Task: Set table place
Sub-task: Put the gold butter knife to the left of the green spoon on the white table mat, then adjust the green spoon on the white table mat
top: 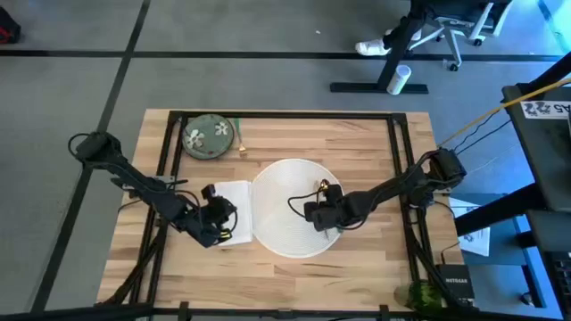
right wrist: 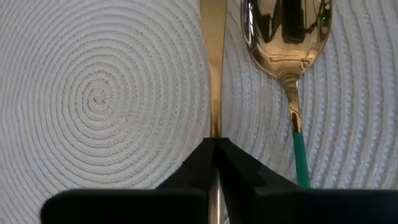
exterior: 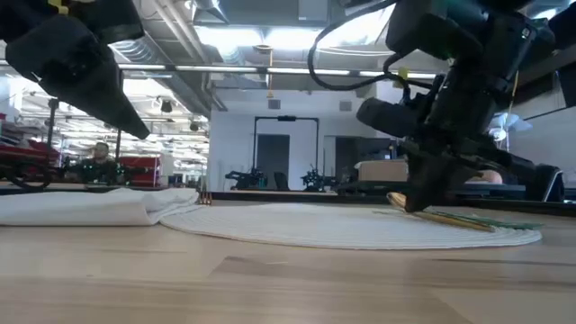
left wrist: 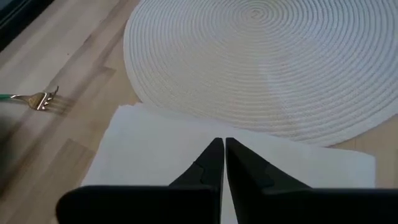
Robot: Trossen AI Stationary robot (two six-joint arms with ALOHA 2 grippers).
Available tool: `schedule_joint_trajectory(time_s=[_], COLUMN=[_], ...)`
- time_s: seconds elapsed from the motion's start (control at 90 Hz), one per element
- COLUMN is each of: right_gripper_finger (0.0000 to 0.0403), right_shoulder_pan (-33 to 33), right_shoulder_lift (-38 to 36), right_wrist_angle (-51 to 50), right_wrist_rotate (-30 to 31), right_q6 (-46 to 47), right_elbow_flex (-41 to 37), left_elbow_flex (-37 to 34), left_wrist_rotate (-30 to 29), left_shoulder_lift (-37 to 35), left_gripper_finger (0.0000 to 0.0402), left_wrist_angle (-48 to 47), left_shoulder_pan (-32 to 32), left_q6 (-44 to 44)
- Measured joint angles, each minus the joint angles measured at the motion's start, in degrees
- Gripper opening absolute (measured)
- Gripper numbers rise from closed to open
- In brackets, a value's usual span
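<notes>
While your right gripper (right wrist: 216, 144) sits low over the round white woven mat (top: 294, 207) in the middle of the table (top: 357, 143), its fingers are pinched tight on a flat gold knife (right wrist: 213, 62); the blade runs straight out from between the tips. Right beside that blade lies the gold spoon (right wrist: 287, 34), bowl up and shiny, with its green handle trailing back alongside your fingers. From the low camera you can see the right gripper angled down onto the mat's right half, gold and green cutlery lying flat just under it.

Your left gripper (left wrist: 224, 149) hangs over the white napkin (left wrist: 186, 149), fingers pressed together with nothing visible between them. The napkin lies flat on the wood, its edge just touching or tucked at the mat's left rim; I can't tell which. Off to the side on bare wood there's the gold fork (left wrist: 40, 98), tines showing, green handle running out of the left wrist picture.

Up in the far left corner of the table, the small green flowered dish (top: 208, 137) rests well apart from both arms, with a slim gold piece lying just beside it.
</notes>
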Motion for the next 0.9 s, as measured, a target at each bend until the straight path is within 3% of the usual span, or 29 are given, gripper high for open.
schedule_joint_trajectory(time_s=[0.511,0.689,0.9], right_gripper_finger=[0.0064,0.0064,0.0036], right_shoulder_pan=[0.00,-0.02,0.07], right_shoulder_lift=[-0.07,-3.06,-8.07], right_wrist_angle=[1.29,3.91,-9.96], right_wrist_rotate=[2.76,5.68,4.58], right_q6=[-0.80,-10.67,-25.00], right_elbow_flex=[-0.02,0.82,9.02], left_elbow_flex=[0.00,0.00,0.02], left_wrist_rotate=[0.00,0.47,0.72], left_shoulder_lift=[0.00,0.00,0.00], left_gripper_finger=[0.0000,0.0000,0.0000], left_wrist_angle=[-0.02,-0.15,-0.69], left_shoulder_pan=[0.02,0.00,0.01], left_q6=[0.17,0.54,0.93])
